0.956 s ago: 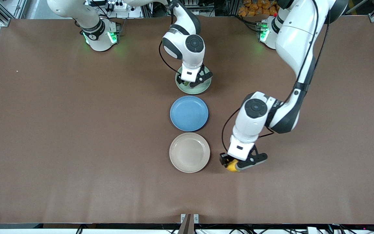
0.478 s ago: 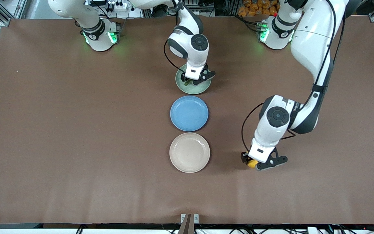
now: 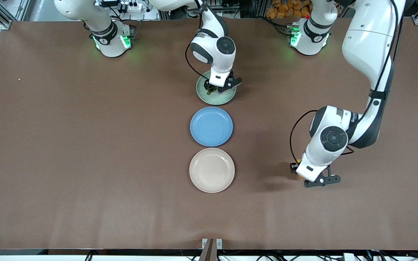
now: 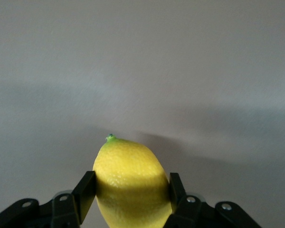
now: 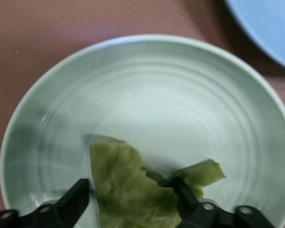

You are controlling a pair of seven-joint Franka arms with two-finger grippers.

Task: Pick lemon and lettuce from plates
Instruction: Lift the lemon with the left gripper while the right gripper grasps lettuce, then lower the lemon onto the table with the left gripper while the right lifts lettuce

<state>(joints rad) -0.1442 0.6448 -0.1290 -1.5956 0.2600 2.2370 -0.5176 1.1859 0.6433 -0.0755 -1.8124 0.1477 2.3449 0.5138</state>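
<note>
My left gripper (image 3: 302, 176) is shut on the yellow lemon (image 4: 130, 180), green tip pointing outward, low over bare table beside the beige-white plate (image 3: 212, 170), toward the left arm's end. In the front view the hand hides most of the lemon. The left gripper (image 4: 131, 190) presses both fingers on the lemon's sides. My right gripper (image 3: 217, 88) is down in the pale green plate (image 3: 227, 98). In the right wrist view the gripper (image 5: 130, 199) is open, a finger on either side of the wrinkly green lettuce (image 5: 128, 190) lying on that plate (image 5: 180, 95).
A blue plate (image 3: 211, 126) sits between the green and the beige-white plates; its edge shows in the right wrist view (image 5: 270, 23). The three plates form a line down the middle of the brown table (image 3: 85, 145). The beige-white plate holds nothing.
My left gripper has carried the lemon away from the beige-white plate toward the left arm's end. My right gripper has come down lower into the green plate around the lettuce.
</note>
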